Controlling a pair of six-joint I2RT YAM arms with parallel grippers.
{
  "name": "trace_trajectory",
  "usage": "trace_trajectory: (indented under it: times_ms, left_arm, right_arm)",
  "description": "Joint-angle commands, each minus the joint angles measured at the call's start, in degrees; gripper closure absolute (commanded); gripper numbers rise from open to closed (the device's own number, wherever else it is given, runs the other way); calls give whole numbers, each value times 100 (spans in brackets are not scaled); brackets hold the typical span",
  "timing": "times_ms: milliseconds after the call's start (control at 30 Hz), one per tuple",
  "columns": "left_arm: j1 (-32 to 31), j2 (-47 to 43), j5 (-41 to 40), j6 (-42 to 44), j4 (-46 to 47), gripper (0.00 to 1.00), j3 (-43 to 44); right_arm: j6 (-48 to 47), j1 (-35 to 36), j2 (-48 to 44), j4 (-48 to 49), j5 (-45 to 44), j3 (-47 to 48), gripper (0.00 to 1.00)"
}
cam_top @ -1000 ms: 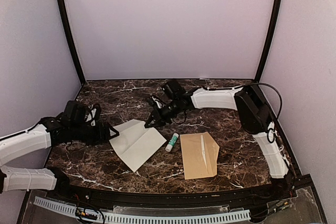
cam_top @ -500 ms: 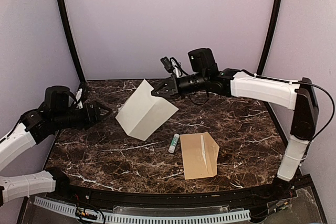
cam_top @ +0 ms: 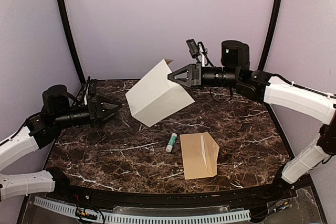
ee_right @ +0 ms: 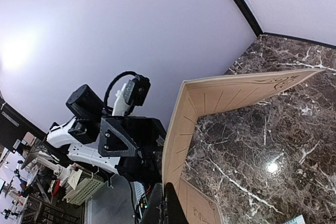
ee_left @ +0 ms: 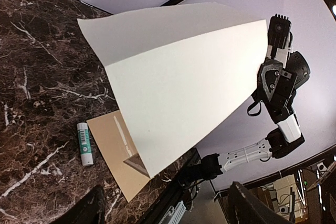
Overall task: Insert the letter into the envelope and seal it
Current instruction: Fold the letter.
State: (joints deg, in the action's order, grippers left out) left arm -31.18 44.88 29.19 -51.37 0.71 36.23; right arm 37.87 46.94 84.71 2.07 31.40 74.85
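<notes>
Dangling the letter (cam_top: 157,98) by one edge in the tightly closed right gripper (cam_top: 171,75), up behind and left of the envelope (cam_top: 199,156), with the left gripper (cam_top: 116,109) spread wide and empty farther left, liable to swing, crumple or slip from so small a pinch.

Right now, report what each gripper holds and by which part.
The right gripper pinches the thin white creased paper letter by its right edge, near a crease, holding it in the air. The left gripper is open and holds nothing.
</notes>
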Motion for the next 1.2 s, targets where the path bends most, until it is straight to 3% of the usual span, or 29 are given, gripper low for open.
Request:
trace_trajectory:
  times_ms: [0, 133, 400, 633, 767, 1000, 1067, 1167]
  left_arm:
    - [-399, 321, 288, -238, 1282, 21, 26]
    - [-820, 691, 281, -237, 1843, 21, 168]
    - [-877, 1072, 200, -261, 2488, 23, 387]
    - [-881, 1331, 167, -498, 2994, 36, 368]
    - [-881, 1345, 106, -576, 3163, 52, 312]
    - [-881, 1333, 47, -649, 3306, 88, 100]
    - [-881, 1345, 64, -610, 3270, 96, 96]
    - [-881, 1339, 78, -408, 3082, 100, 109]
  right_arm:
    - [94, 24, -406, 566, -97, -186, 100]
    - [204, 26, -631, 908, 50, -429, 100]
    - [286, 35, -943, 1045, 164, -717, 100]
    - [459, 35, -1117, 1206, 209, -943, 100]
    - [492, 35, -1214, 1240, 121, -1101, 100]
    - [568, 32, -1328, 1190, -49, -1377, 100]
    - [583, 35, -1382, 1132, -171, -1483, 92]
    - [531, 26, -1510, 915, -328, -1541, 64]
